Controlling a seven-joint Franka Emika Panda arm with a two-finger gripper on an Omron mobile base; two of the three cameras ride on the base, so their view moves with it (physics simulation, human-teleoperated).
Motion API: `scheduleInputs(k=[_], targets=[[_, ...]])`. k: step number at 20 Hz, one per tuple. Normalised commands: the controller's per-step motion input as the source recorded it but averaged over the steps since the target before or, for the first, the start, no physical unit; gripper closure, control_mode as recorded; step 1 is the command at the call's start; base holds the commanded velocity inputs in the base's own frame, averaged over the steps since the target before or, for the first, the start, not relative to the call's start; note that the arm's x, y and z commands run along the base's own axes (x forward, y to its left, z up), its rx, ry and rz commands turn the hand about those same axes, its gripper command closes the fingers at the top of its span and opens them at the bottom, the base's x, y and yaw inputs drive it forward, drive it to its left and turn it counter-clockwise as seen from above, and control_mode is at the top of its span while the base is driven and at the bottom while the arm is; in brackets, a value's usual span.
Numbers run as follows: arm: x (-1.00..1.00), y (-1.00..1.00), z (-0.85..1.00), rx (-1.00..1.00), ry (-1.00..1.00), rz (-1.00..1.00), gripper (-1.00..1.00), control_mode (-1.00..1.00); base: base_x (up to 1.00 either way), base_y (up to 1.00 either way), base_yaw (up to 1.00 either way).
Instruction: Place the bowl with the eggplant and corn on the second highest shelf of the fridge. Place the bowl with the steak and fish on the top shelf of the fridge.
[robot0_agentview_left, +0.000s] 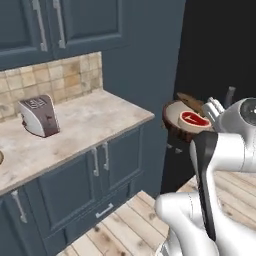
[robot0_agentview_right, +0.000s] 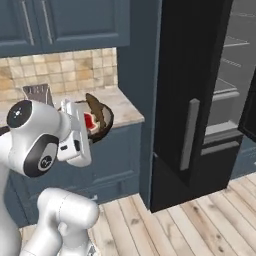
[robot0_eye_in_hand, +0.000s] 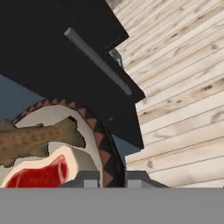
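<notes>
Jaws (robot0_eye_in_hand: 104, 178) pinch the bowl (robot0_eye_in_hand: 103, 146) rim at lower left, carrying steak (robot0_eye_in_hand: 41, 173) and fish (robot0_eye_in_hand: 37, 138) level, so nothing spills, toward the fridge (robot0_agentview_right: 192, 90).

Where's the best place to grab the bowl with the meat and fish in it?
By its rim: the bowl is wide, but its patterned edge is thin enough to pinch. The end effector is shut on the rim beside the steak, clear of the fish.

Dark blue cabinets (robot0_agentview_left: 75, 185) stand under a pale stone counter (robot0_agentview_left: 85, 125), and more blue cabinets (robot0_agentview_left: 65, 25) hang above it. The wall behind has tan tiles (robot0_agentview_left: 55, 77). A silver toaster (robot0_agentview_left: 39, 116) sits on the counter, and the floor (robot0_agentview_right: 200, 225) is light wood planks.
</notes>
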Motion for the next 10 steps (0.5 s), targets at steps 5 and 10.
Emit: scheduleInputs(k=[5, 10], targets=[[0.00, 0.00, 0.00, 0.00, 0.00, 0.00, 1.00, 1.00, 0.12, -0.98, -0.57], [0.00, 0.00, 0.00, 0.00, 0.00, 0.00, 1.00, 1.00, 0.33, -1.00, -0.41]])
